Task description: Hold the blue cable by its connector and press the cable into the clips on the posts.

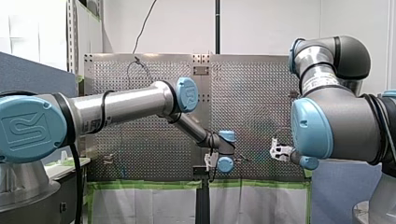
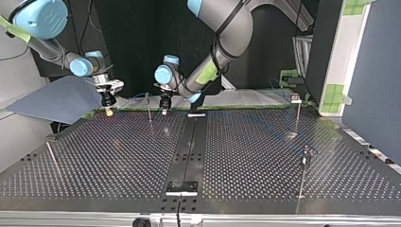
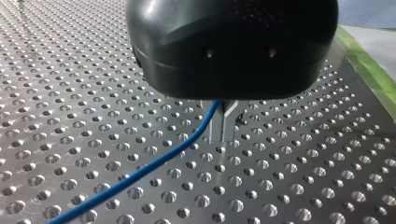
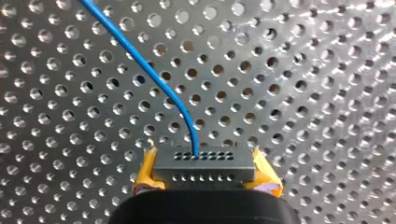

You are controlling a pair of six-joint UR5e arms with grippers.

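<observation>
Right gripper (image 4: 205,170): yellow pads (image 4: 145,170) clamped on the connector (image 4: 204,162), square grip. The cable (image 4: 140,60) exits the top row of holes and bends away over the table (image 2: 246,156).

Left gripper (image 3: 224,137): metal fingers (image 3: 215,126) narrow, nearly together, with the cable running through them. It looks like a loose guiding hold, low over the holes.

In the top view both grippers sit at the far edge with a thin post (image 2: 149,108) between them. That's probably the first target.

Step in hand, my read: stretch the span between the grippers, line it up over the clip, then push down.
- Hold tension light so the connector doesn't twist in the pads.
- Left does the pressing close beside the post; right only anchors.
- Come down straight, because the post is thin and will flex.

Other posts: two at the top view's right (image 2: 297,113), (image 2: 305,163), and one leaning at its left (image 2: 52,158). All are well apart from the grippers. The clips are too small to read. Nothing else is in the path.
</observation>
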